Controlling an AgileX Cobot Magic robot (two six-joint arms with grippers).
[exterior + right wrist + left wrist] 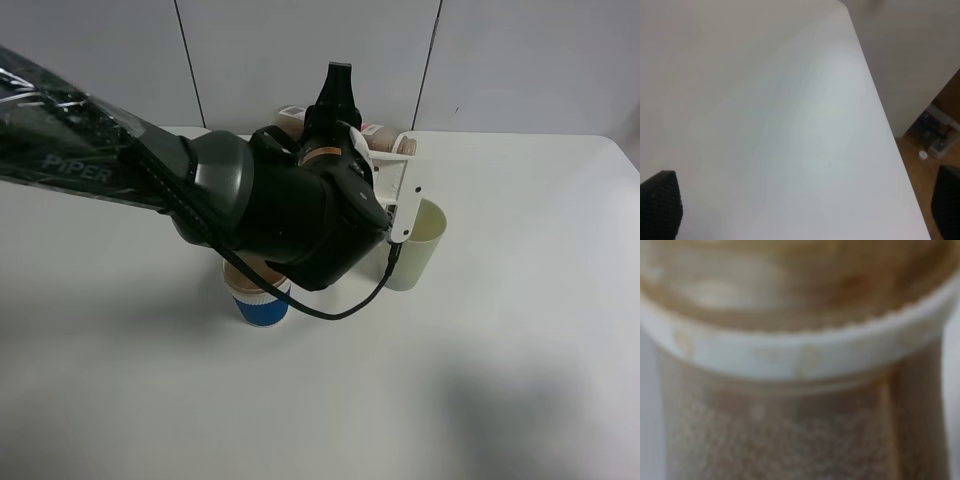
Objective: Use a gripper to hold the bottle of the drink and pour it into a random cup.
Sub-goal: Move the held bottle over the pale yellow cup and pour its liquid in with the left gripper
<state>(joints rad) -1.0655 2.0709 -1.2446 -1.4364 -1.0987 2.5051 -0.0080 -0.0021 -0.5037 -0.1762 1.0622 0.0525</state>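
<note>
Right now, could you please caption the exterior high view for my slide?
Left tool holds the bottle on its side, neck toward the pale cup.

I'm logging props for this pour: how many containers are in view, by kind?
Cups: 2 (yellow-green cup, blue-and-white cup)
Bottles: 1 (bottle)
Total: 3; the arm may hide more.

White counter (pixel 520 340), short blue-and-white ribbed cup (pixel 262 305) near its middle — partly hidden from above, grey panelled wall (pixel 300 50) behind
</note>
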